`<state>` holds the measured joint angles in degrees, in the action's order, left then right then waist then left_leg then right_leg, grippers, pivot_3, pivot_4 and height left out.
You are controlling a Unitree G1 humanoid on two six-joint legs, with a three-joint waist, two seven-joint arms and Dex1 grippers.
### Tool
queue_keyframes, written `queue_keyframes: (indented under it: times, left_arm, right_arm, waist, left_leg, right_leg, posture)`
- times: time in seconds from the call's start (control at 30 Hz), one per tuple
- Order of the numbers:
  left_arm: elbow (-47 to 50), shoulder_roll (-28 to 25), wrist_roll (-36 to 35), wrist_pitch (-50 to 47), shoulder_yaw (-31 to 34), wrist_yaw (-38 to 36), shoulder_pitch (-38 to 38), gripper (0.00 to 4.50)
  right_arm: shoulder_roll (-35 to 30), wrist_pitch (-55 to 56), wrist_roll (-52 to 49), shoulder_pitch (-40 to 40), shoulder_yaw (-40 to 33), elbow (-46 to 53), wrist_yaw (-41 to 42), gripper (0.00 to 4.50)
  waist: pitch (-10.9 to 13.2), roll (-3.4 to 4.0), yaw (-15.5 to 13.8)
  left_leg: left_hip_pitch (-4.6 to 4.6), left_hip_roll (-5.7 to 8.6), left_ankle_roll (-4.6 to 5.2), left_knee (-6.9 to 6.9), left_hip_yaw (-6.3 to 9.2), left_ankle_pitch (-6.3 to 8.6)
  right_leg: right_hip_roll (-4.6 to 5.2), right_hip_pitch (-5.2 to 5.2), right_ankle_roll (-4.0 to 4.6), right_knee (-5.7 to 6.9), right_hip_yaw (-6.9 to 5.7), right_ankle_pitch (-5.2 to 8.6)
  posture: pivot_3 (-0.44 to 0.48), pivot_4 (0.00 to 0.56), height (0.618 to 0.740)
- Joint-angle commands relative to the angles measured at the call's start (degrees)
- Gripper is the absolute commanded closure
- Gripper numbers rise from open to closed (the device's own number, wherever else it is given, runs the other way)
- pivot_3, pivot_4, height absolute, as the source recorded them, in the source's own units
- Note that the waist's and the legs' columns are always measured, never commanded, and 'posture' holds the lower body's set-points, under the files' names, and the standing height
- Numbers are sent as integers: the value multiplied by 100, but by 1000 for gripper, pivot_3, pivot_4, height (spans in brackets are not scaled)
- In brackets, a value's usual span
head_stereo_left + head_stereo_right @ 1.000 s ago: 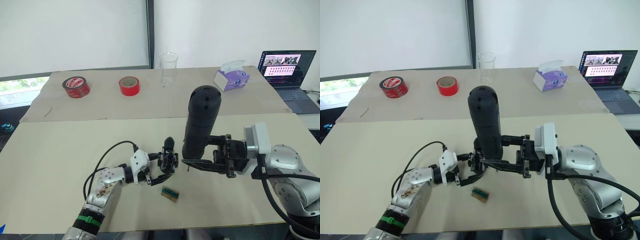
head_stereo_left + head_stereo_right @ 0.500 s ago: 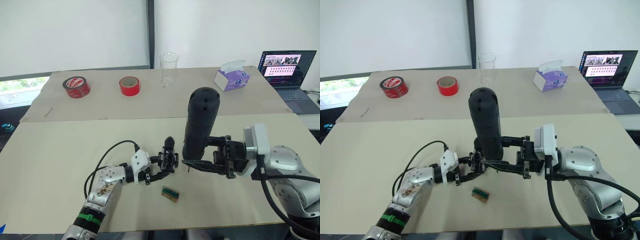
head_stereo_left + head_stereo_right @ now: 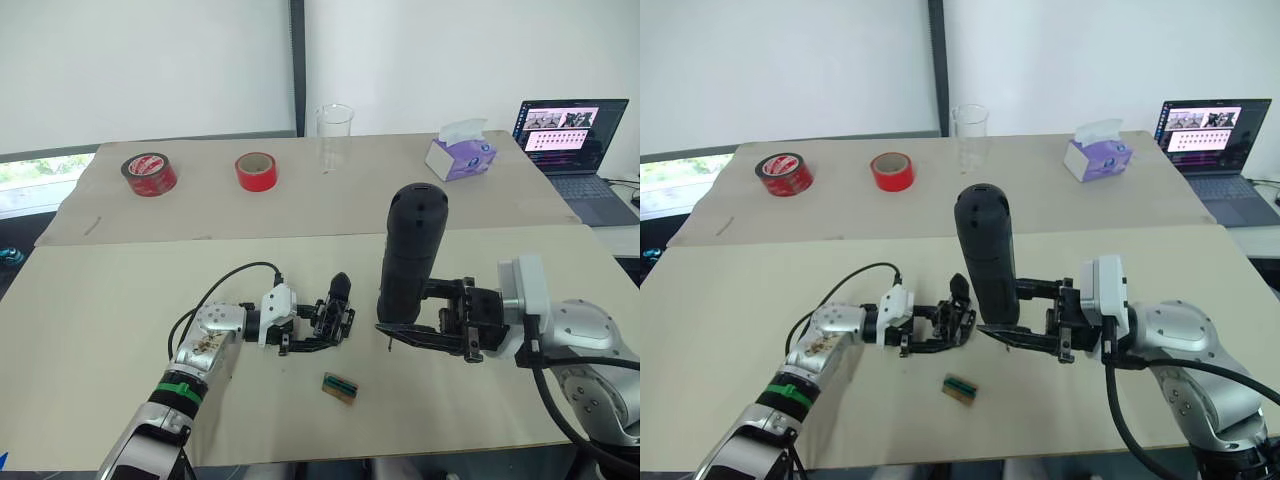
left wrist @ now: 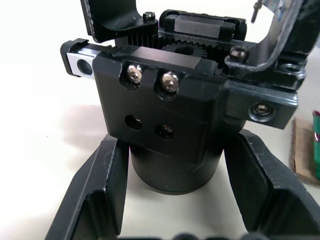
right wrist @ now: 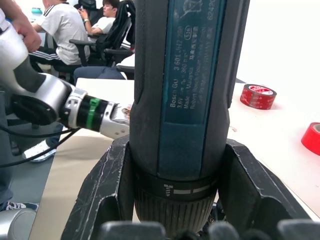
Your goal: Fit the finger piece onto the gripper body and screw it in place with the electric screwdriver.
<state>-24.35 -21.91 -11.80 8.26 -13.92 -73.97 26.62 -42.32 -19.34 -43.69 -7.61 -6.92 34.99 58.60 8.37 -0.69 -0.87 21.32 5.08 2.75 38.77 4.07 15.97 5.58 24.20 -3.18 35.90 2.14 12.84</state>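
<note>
Beige table (image 3: 120, 290) carries the gripper body (image 3: 334, 318), pinched at its rounded base by the left gripper (image 3: 318, 330). Right gripper (image 3: 405, 325) clamps the upright electric screwdriver (image 3: 407, 255), just beside it.

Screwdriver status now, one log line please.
right gripper: holds screwdriver upright | left gripper: around gripper body | bit off body

screwdriver (image 3: 410, 255): black, blue label | gripper body (image 4: 170, 115): black, silver screws | tape rolls (image 3: 150, 174): red | tissue box (image 3: 459, 157): purple | small block (image 3: 341, 386): green and tan
</note>
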Motion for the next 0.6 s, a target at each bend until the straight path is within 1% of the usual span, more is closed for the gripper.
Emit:
queue_keyframes:
  times: [0.03,0.2,0.3,0.37,0.43,0.47,0.6]
  left_arm:
    - [-104,14,91,22,-70,-84,106,2218]
    - [5,-80,96,-217,-93,-205,67,2218]
    - [81,-121,66,-351,5,-78,-3,2218]
    - [224,-141,-52,-483,147,37,-100,1166]
    - [403,-190,-131,-576,225,57,-211,243]
    - [483,-218,-153,-597,249,51,-265,63]
    - [1012,-344,-322,-609,467,191,-669,63]
  right_arm:
    - [-19,30,-209,-76,-201,324,-76,2584]
    - [-32,42,-188,-64,-207,304,-60,2584]
    - [-26,45,-181,-94,-194,284,-59,2584]
    - [-22,43,-177,-113,-183,273,-61,2584]
    - [-26,40,-184,-119,-192,268,-58,2584]
    - [-28,38,-188,-122,-196,266,-56,2584]
    - [-57,31,-195,-122,-239,261,-51,2584]
  waist:
    - [0,0,4]
    - [0,-1,6]
    - [0,0,15]
    - [0,0,15]
    - [1,-1,29]
    - [1,-1,29]
    - [1,-1,28]
  left_leg:
    - [0,0,0,0,0,0]
    - [0,0,3,3,0,2]
    - [0,0,3,2,0,2]
    - [0,-1,3,2,0,2]
    - [0,-1,3,2,0,2]
    - [0,-1,2,2,0,2]
    - [0,-2,1,1,0,3]
  right_leg:
    - [0,-1,0,0,0,0]
    - [0,-1,-2,0,1,-1]
    - [-1,0,-2,1,1,-1]
    - [-2,0,-2,2,2,-1]
    - [-2,4,-2,4,5,-1]
    - [-4,5,-2,7,5,-1]
    - [-3,6,-2,6,8,-1]
  posture:
    - [0,150,740]
    - [0,150,740]
    - [0,150,740]
    - [0,150,740]
    - [0,150,740]
    - [0,150,740]
    - [0,150,740]
